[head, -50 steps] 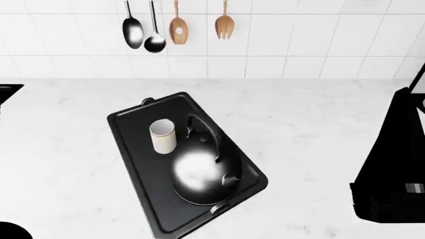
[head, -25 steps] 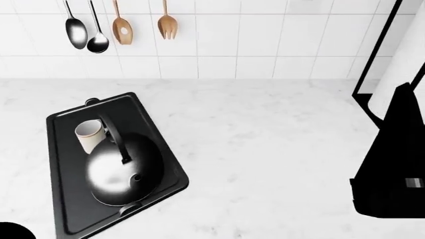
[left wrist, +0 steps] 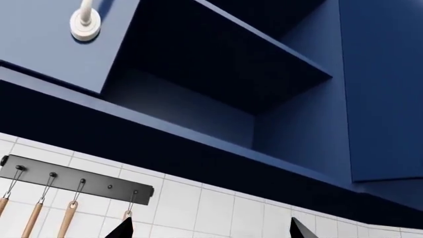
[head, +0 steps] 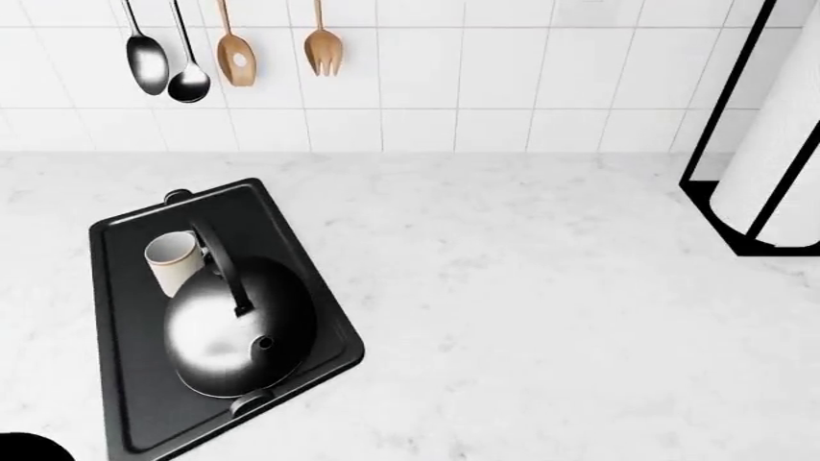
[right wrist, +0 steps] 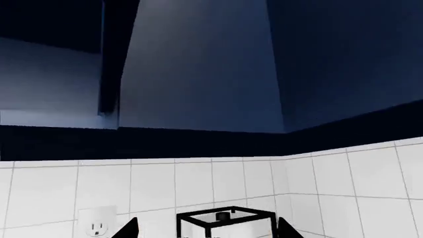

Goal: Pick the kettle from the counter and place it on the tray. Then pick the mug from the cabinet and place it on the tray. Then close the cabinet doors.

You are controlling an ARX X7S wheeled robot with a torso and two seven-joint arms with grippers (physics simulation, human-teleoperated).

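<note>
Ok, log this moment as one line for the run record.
kettle on tray | mug on tray | cabinet doors open | both end effectors raised toward cabinet, empty

Mug (head: 172, 261) behind kettle (head: 238, 327), both on tray (head: 129, 384).

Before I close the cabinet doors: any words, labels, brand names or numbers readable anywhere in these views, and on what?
None: no readable text in any view.
Kettle, mug, tray: no marks.
Cabinet door and its knob: plain.
Wall outlet: no lettering visible.
Hanging spoons and paper towel roll: plain.
</note>
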